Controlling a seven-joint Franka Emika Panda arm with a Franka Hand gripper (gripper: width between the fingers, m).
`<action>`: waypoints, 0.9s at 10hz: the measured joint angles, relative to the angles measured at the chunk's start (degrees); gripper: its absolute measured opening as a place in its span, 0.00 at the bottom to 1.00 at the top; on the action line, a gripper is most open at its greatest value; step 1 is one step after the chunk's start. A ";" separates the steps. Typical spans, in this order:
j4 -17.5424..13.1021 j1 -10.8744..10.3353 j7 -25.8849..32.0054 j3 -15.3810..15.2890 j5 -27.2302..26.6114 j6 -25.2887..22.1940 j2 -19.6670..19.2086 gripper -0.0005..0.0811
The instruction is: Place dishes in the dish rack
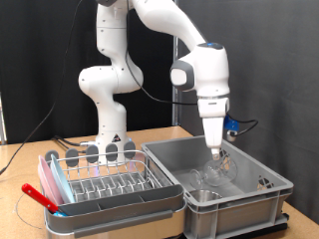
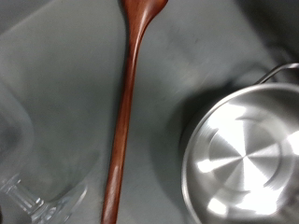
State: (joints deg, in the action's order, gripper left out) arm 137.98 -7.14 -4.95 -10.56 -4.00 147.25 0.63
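Hovering my claw (image 1: 215,149) inside the grey bin (image 1: 249,194), grip state indiscernible; steel bowl (image 2: 245,154) at 3 o'clock of wooden spoon (image 2: 128,103); dish rack (image 1: 105,181) apart.

My wooden table (image 1: 159,139) carries the dish rack (image 1: 105,184) and, just beside it, a grey bin (image 1: 224,189).
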 joint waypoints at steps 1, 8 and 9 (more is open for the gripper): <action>0.14 0.16 -0.69 0.06 0.40 -0.45 -0.66 1.00; -0.59 0.66 -10.57 2.52 10.48 2.99 -8.91 1.00; -0.96 0.66 -10.94 2.82 11.26 3.90 -10.43 1.00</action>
State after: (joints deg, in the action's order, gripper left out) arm 137.02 -6.48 -15.90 -7.74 7.26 151.15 -9.81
